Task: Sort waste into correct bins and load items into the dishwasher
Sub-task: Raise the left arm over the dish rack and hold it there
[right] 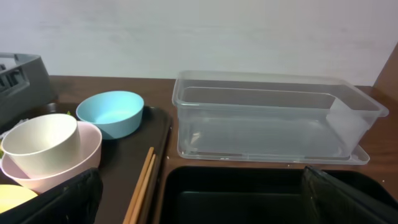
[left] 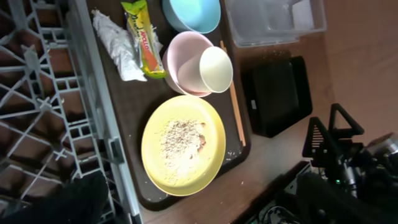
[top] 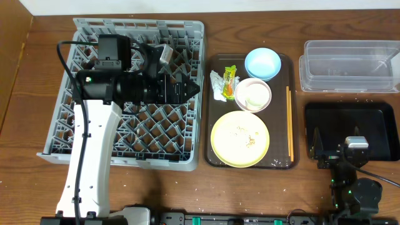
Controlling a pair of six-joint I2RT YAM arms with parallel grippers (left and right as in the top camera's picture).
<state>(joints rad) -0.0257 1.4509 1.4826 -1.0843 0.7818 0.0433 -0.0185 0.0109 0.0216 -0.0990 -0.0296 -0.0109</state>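
The right gripper (right: 200,180) has its two fingers spread wide apart, and nothing is between them. In its own wrist view one dark finger sits low on each side. It hangs over the near part of the shallow black tray (right: 249,193). Just behind the black tray is the clear tub (right: 267,118), and nothing can be seen inside it.

The left gripper (top: 190,89) is over the big grey dish rack (top: 62,125), near the rack's right side. It points toward the brown tray (top: 211,62). I cannot tell if its fingers are apart or together, because they are just a dark shape from above.

The brown tray lies between the dish rack and the two bins. All the dishes and the trash are on it. The light blue bowl (top: 262,62) is at the far end. Next to it is the pinkish-white bowl (left: 180,62), and the small white cup (left: 216,68) sits inside that bowl. The round yellow plate (top: 240,139) is at the near end, with pale crumbs (left: 180,140) on it. The crumpled wrapper (top: 224,84) lies just left of the pink bowl, on the side near the rack. It has white, yellow-green and orange parts. The thin wooden chopsticks (top: 289,122) lie along the tray's right edge, close to the black tray
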